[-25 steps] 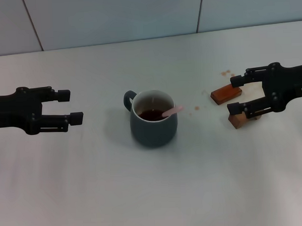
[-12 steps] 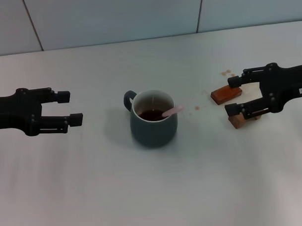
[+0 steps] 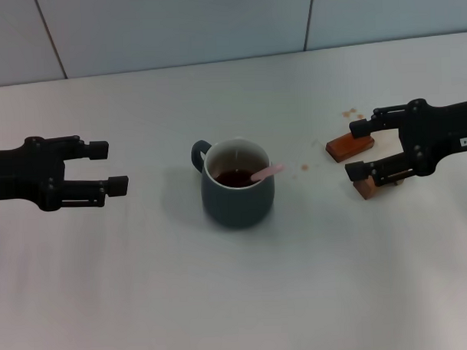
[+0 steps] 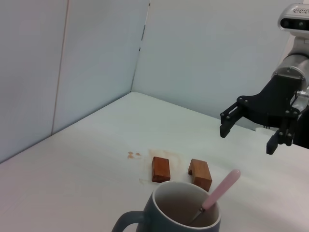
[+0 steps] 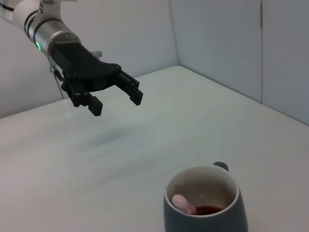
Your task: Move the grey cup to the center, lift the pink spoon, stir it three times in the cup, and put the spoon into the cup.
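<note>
Both arms reach in level from the sides — the left end effector [image 3: 116,165] spread wide and holding nothing, well left of the grey cup [image 3: 238,183]. The right end effector [image 3: 357,149], also wide and holding nothing, hovers over two brown blocks [image 3: 351,146]. The pink spoon [image 3: 266,172] leans inside the cup, mid-table [image 3: 238,298]. No writing is legible.

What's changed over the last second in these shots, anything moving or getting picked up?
Only the right pincer moved: open and empty, it drifted slightly toward the grey cup above the two brown blocks. Nothing was taken hold of or let go. The left pincer stayed open where it was, and the pink spoon still rests in the cup.
</note>
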Controlling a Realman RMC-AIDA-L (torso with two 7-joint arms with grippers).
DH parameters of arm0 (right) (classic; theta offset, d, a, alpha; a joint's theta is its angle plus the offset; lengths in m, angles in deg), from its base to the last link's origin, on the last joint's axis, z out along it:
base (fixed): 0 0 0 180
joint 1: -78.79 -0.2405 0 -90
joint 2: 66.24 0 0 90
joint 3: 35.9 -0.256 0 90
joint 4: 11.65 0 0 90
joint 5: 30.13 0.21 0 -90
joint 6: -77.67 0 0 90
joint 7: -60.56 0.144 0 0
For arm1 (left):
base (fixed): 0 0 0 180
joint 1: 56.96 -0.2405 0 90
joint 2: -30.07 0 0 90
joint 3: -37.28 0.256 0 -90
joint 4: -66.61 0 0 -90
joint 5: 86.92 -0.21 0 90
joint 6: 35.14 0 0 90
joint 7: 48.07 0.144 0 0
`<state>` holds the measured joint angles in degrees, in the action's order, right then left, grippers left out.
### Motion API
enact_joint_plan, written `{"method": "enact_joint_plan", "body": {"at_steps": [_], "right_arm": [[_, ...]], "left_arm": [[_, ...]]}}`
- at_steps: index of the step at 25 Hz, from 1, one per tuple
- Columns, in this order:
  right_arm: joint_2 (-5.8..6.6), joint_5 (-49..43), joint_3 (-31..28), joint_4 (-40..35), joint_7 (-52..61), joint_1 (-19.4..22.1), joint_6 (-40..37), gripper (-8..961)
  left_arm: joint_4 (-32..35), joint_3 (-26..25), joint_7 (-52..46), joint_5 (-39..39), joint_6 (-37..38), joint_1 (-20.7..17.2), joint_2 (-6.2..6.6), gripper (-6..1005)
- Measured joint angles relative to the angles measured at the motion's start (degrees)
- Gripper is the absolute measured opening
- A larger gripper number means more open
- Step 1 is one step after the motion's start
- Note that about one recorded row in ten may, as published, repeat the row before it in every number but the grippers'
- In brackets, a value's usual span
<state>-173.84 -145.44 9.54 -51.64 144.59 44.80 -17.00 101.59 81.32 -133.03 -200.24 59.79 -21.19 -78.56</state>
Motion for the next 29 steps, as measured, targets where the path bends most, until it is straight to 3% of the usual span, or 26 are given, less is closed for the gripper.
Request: {"method": "enact_joint_plan", "body": {"at_steps": [29], "right_arm": [[-0.14,0.0,0.0,0.0,0.1,-0.3,-0.2,835]], "left_arm": [[0.0,0.0,0.1,-1.3,0.1,0.1,-0.17,829]]}}
